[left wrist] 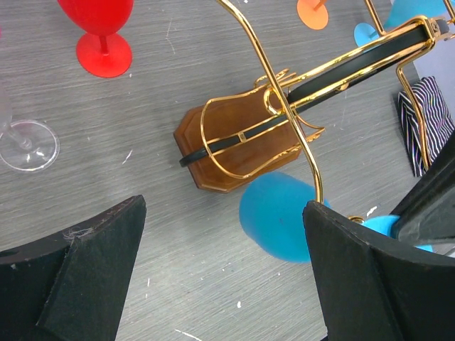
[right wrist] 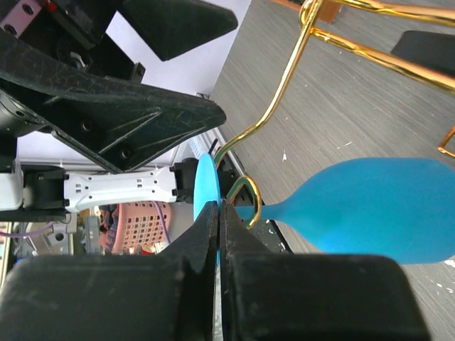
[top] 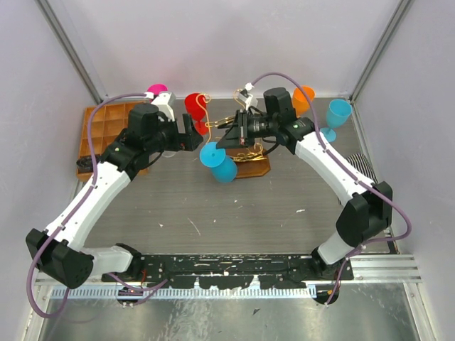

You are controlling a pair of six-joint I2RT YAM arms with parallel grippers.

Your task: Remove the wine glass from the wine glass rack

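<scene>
The grey table (top: pixel 234 213) carries everything, and two arms reach over it from its near edge: the left arm (top: pixel 92 195) and the right arm (top: pixel 334 167), meeting near the middle toward the back edge. One orange tray (top: pixel 103 124) lies at the back left corner. One rack (top: pixel 256 169) stands at the middle, its gold wire rising from a brown wooden base. One striped cloth (top: pixel 366 165) lies by the right edge. There are six glasses. The blue glass (top: pixel 222 165) is on the rack's left side, off the table, with its stem through a gold loop, its foot beyond the loop and its bowl hanging free. The other five stand on the table: a red glass (top: pixel 197 108) behind the rack's left side, a pink glass (top: pixel 157 90) at the tray's back right corner, an orange glass (top: pixel 304 98) and a second blue glass (top: pixel 338 114) near the back right corner, and a clear glass (left wrist: pixel 28 145), of which only the foot shows, in the left wrist view. The left gripper (top: pixel 192 135) is spread wide and empty, just left of the rack, with the hanging bowl beyond its fingers. The right gripper (right wrist: pixel 218 209) is clenched, its tips right at the thin edge of the blue glass's foot; I cannot tell whether the foot is pinched between them.
</scene>
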